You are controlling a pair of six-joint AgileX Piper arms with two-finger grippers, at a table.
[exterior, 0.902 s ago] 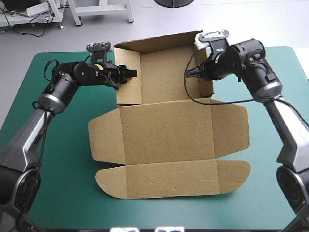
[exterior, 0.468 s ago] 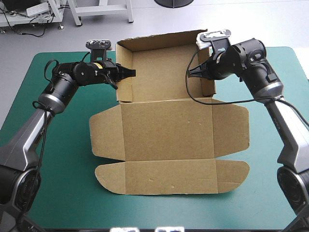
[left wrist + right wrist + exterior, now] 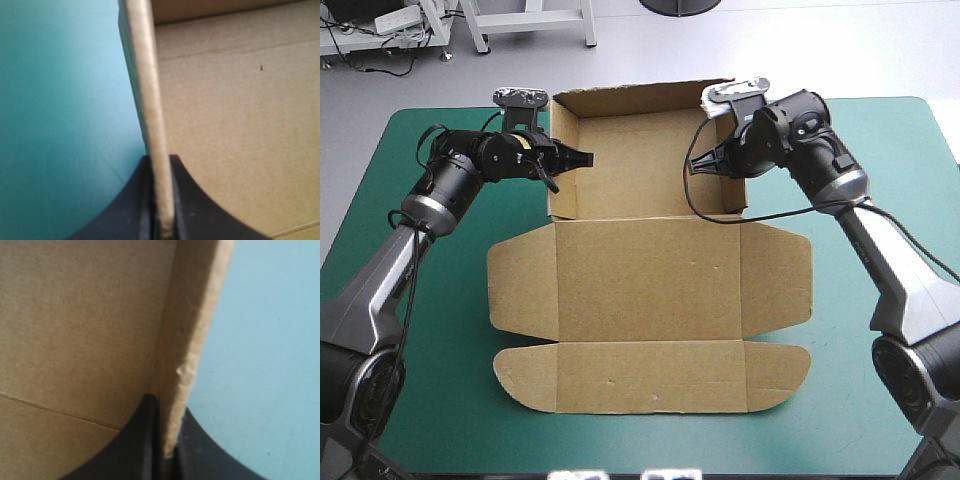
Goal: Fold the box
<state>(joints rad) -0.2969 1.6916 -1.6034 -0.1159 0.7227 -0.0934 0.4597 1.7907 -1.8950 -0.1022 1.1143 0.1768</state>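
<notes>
The brown box (image 3: 650, 270) lies in the middle of the teal-green table, its far part raised into a tray with three standing walls, its lid and flaps flat toward the near edge. My left gripper (image 3: 582, 158) is shut on the tray's left wall (image 3: 150, 100), the board edge running up between the black fingers (image 3: 187, 195). My right gripper (image 3: 698, 166) is shut on the right wall (image 3: 192, 335), pinched from both sides. The tray floor (image 3: 645, 160) shows between the two grippers.
Bare teal-green cover (image 3: 410, 330) lies to the left and right of the box and along the near edge. The flat lid flap (image 3: 650, 375) reaches close to the table's near edge.
Both grippers have shifted left with the box's side walls in them; the whole box slid left, and the left wall now stands more upright.
</notes>
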